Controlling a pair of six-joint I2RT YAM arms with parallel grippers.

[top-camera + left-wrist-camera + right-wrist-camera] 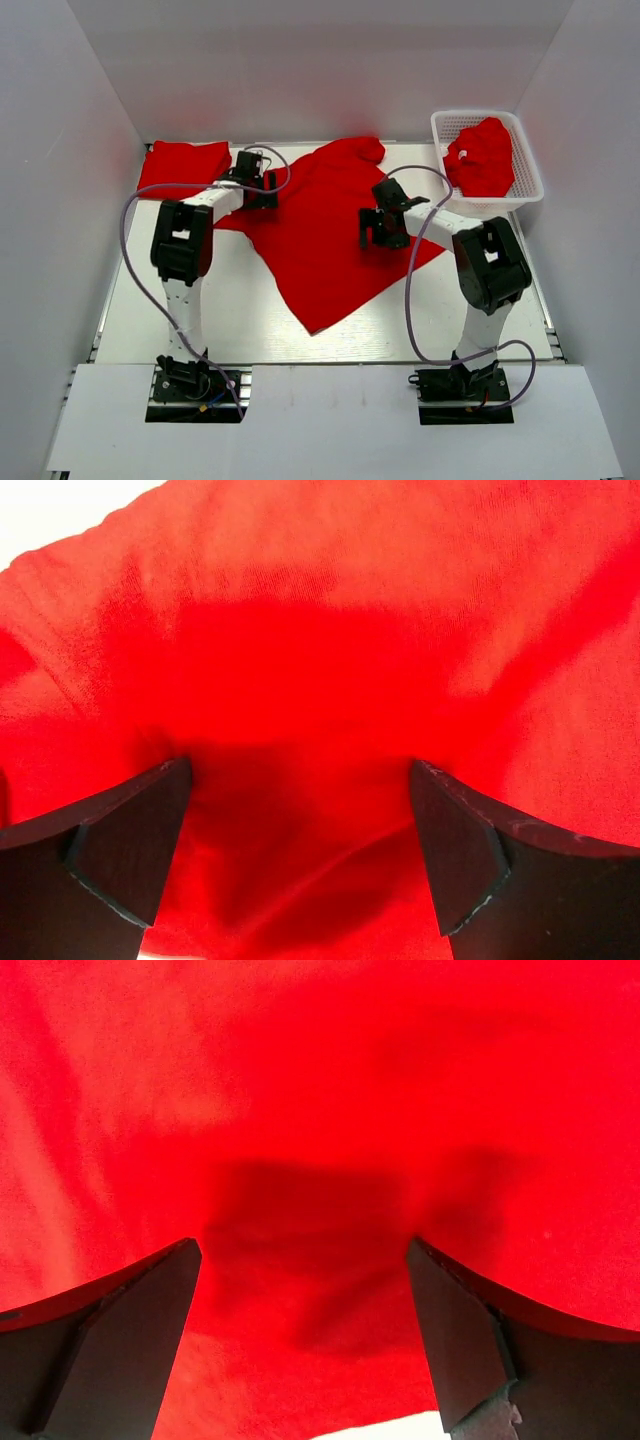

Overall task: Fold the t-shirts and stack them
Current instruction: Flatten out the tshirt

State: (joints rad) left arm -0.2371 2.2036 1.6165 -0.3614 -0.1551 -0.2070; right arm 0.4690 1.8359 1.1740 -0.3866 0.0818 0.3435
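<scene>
Left gripper and right gripper gape over the spread t-shirt (contact unclear, perhaps touching).

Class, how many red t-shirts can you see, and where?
3: a folded t-shirt at far left, a spread t-shirt in the middle, a crumpled t-shirt in the basket; others may lie hidden.

Wrist views cut off the spread t-shirt.

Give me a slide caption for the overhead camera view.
Open left gripper and right gripper over the spread t-shirt; folded t-shirt far left, crumpled t-shirt in the basket.
</scene>
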